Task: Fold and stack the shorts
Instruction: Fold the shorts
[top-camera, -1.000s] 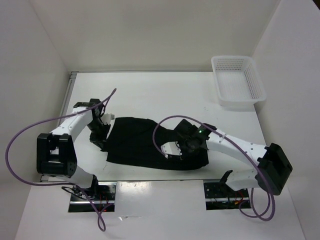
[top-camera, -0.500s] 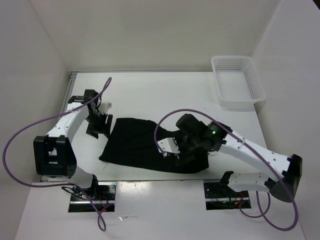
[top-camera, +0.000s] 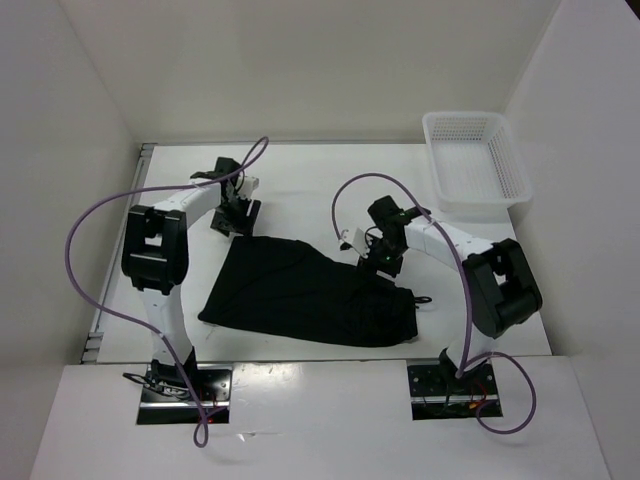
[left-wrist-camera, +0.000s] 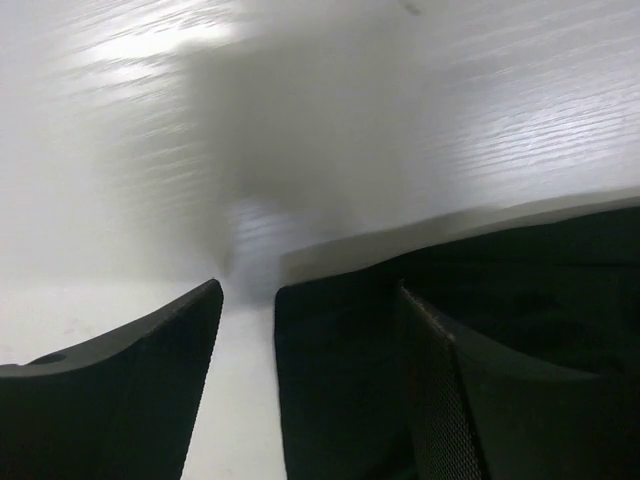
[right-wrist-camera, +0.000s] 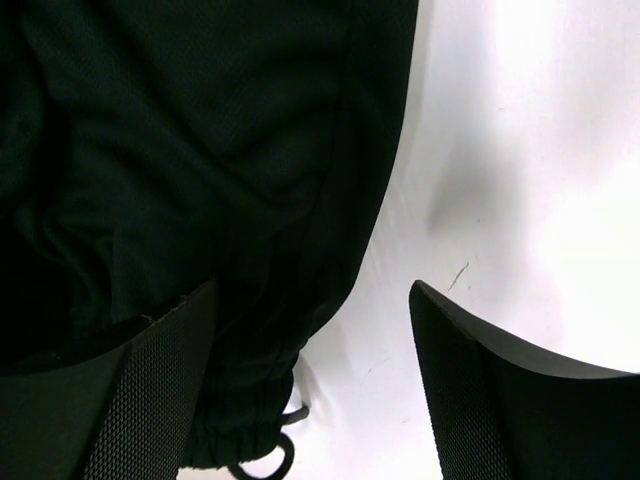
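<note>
**Shorts** (top-camera: 310, 295): one black pair, lying spread flat on the white table (top-camera: 300, 185). They are sitting in the middle of the table towards the near edge, between the two arms. The gathered waistband is facing right, and a thin drawstring (right-wrist-camera: 268, 466) is curling out from it onto the bare tabletop.

**Left gripper** (top-camera: 236, 214): reaching to the far-left corner of the shorts. Its jaws are standing apart and are gripping nothing. In the left wrist view the edge of the black fabric is showing below the gap and under the right finger (left-wrist-camera: 470, 400), while the other finger is hanging over bare table. That view is blurred, so whether the fingers are touching the cloth cannot be told.

**Right gripper** (top-camera: 379, 257): hanging over the far edge of the shorts, towards their right end. Its jaws are spread wide and are holding nothing. In the right wrist view one finger is sitting over the fabric and the other over bare table.

**Basket** (top-camera: 497, 170): white mesh, sitting in the far-right corner, well apart from the shorts.

**Cables** (top-camera: 100, 225): purple, looping from each arm.
</note>
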